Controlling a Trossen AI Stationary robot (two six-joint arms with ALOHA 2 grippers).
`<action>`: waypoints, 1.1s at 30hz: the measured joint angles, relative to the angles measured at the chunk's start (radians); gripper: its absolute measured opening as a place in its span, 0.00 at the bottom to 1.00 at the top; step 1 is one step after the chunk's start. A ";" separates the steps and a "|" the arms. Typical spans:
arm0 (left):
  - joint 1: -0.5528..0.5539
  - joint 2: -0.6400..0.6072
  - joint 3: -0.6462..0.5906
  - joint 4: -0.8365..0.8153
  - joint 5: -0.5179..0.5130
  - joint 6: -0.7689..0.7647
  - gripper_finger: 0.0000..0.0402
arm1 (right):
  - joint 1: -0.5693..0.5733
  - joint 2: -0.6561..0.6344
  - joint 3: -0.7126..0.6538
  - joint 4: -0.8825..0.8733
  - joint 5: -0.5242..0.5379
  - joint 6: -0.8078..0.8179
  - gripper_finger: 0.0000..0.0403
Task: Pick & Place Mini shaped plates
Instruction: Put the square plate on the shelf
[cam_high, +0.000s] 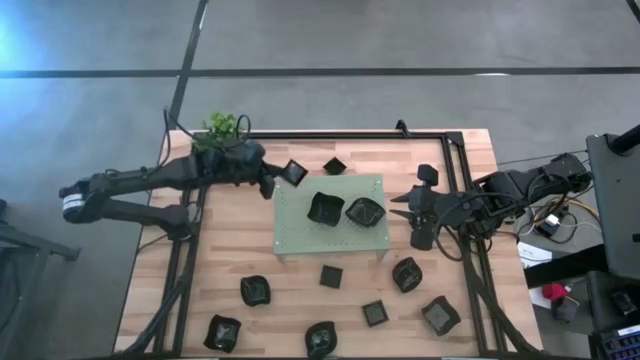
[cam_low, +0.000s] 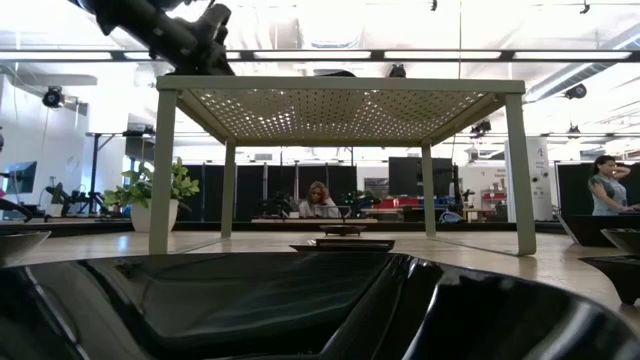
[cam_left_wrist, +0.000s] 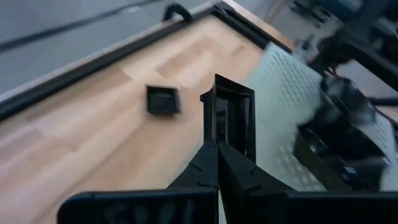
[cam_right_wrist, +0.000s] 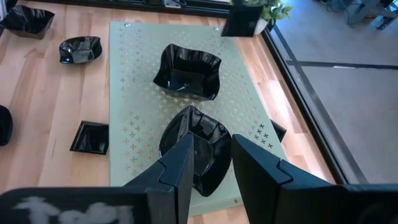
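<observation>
My left gripper (cam_high: 281, 178) (cam_left_wrist: 216, 146) is shut on a small square black plate (cam_high: 295, 172) above the table just past the far-left corner of the light green mat (cam_high: 300, 235). Two wavy-rimmed black plates (cam_high: 325, 208) (cam_high: 364, 211) sit on the mat by their bases. My right gripper (cam_high: 399, 206) (cam_right_wrist: 211, 158) is open at the mat's right edge, its fingers just right of the near plate (cam_right_wrist: 202, 146) without visibly touching it. Several more black plates lie on the wood: one (cam_high: 334, 165) near the far edge, the others (cam_high: 331, 275) (cam_high: 254, 290) (cam_high: 406, 273) toward the near edge. My left gripper pinches the square plate by one side of its rim (cam_left_wrist: 214, 134) between the two fingers. The fingers slant down from the table's left. The plate is lifted clear of the table and is held tilted, its hollow (cam_left_wrist: 236, 118) facing mostly up.
The mat is a raised perforated platform on four legs (cam_low: 163, 170). A small leafy plant (cam_high: 222, 127) stands at the far-left corner, behind my left arm. A black frame rail (cam_high: 460, 190) runs along the table's far and right sides. People show in the room beyond the table.
</observation>
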 joint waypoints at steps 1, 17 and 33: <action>-0.006 -0.001 0.000 -0.010 0.010 -0.001 0.00 | 0.000 0.000 0.000 0.000 0.000 0.000 0.26; -0.116 -0.023 -0.001 -0.037 0.099 -0.035 0.00 | 0.000 0.000 0.000 0.008 0.000 0.000 0.26; -0.135 -0.032 -0.002 -0.183 0.164 -0.162 0.00 | 0.000 0.000 0.000 0.029 0.000 0.000 0.26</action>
